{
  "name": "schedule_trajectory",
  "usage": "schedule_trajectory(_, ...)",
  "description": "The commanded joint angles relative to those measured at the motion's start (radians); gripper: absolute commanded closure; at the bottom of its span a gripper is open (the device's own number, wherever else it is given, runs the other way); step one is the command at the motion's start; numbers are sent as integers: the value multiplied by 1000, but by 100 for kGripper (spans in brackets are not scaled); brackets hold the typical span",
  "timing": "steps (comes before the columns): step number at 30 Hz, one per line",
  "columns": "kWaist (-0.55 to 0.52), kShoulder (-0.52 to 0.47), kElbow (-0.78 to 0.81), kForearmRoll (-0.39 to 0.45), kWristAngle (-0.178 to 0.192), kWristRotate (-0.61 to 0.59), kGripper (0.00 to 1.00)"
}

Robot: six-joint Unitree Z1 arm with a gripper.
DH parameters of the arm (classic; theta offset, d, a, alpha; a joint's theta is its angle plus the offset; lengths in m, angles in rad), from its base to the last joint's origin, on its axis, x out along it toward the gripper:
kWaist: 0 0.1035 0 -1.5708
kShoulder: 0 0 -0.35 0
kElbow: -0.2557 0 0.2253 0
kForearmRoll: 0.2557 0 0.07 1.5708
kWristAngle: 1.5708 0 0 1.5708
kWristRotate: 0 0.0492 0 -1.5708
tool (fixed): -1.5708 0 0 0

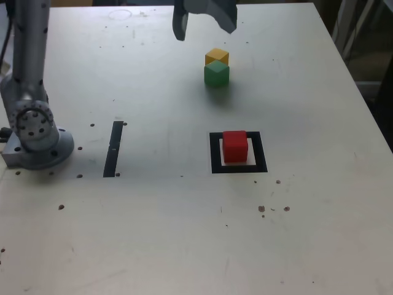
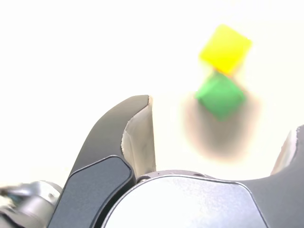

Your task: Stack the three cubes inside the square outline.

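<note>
The arm's gripper [image 1: 206, 24] hangs at the top centre of the exterior view with its jaws spread wide and nothing between them; in the wrist view the gripper [image 2: 223, 137] shows one dark finger [image 2: 118, 137] with a pale pad and the edge of the other at the frame's right side, an open gap between them. Just below it in the exterior view sit the yellow cube [image 1: 217, 57] and the green cube [image 1: 217, 74], side by side on the white table [image 1: 184, 233] and apparently touching, though the blurred wrist view leaves the contact hard to confirm. Lower, right of centre, the red cube [image 1: 234, 146] stands alone inside the square outline [image 1: 214, 153], on its pale inner area. A narrow black strip [image 1: 113, 149] lies to the left of centre, and the arm's grey base [image 1: 34, 132] is planted at the left edge of the frame.
</note>
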Motion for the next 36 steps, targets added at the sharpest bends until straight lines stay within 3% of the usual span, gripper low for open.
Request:
schedule_trajectory(1, 18, 32, -37, 2, 27, 143, 1)
schedule_trajectory(6, 40, 113, -157, 2, 83, 355, 1)
schedule_trajectory(12, 45, 208, -242, 5, 87, 529, 1)
schedule_trajectory(36, 58, 299, -166, -66, 78, 562, 4)
